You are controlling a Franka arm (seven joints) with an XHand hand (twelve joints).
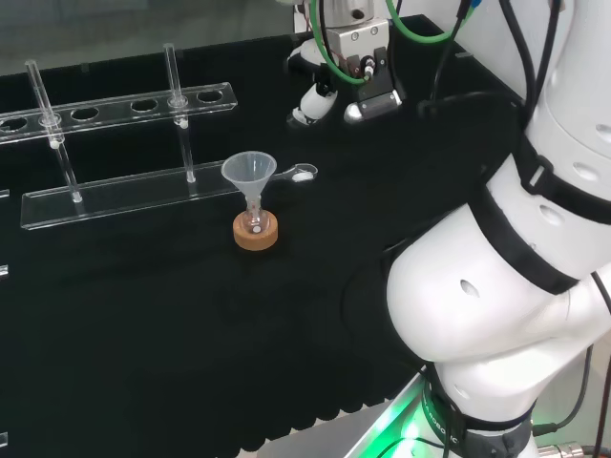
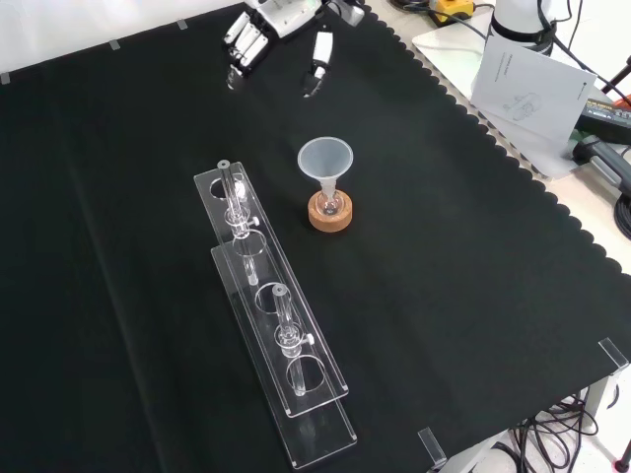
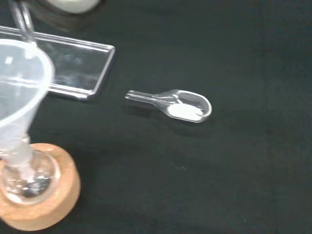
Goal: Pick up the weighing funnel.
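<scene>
Powder in weighing funnel — wrist view

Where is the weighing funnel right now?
In the head view the weighing funnel lies on the cloth just right of the funnel, lower in the picture than the hand.

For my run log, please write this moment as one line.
stage: pre-grasp | hand: open, empty, above cloth | weighing funnel: lying on cloth, white powder inside, untouched
</scene>
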